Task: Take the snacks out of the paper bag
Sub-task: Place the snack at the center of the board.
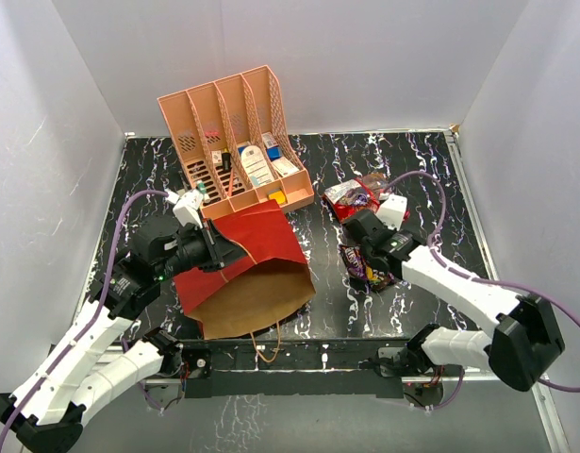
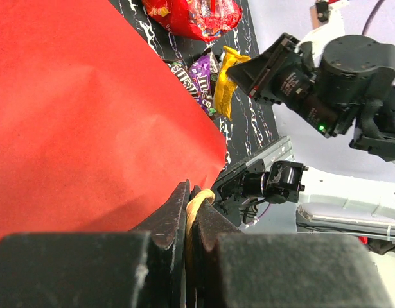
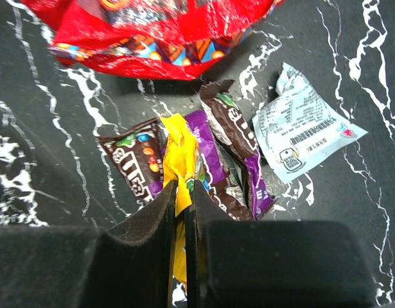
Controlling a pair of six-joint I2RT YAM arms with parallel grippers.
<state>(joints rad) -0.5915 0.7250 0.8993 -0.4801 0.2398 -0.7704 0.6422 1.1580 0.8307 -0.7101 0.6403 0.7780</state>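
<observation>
Your left hand (image 2: 191,192) is clenched on the paper bag (image 1: 256,241), pinching a tan strip, probably 1 cord handle. I judge that grip steadies the bag, which lies on its side on the surface (image 1: 431,189), and no packet shows in its kraft mouth. Right of the bag, your right hand (image 3: 181,189) is clamped on the yellow pack (image 3: 178,151), apparently to add it to the pile. There you have 1 shiny red bag (image 3: 158,38), 1 silvery wrapper (image 3: 300,128), at least 1 purple pack (image 3: 207,144) and seemingly 2 dark brown packs (image 3: 133,160). Behind the bag stands 1 salmon-pink organizer (image 1: 271,104).
</observation>
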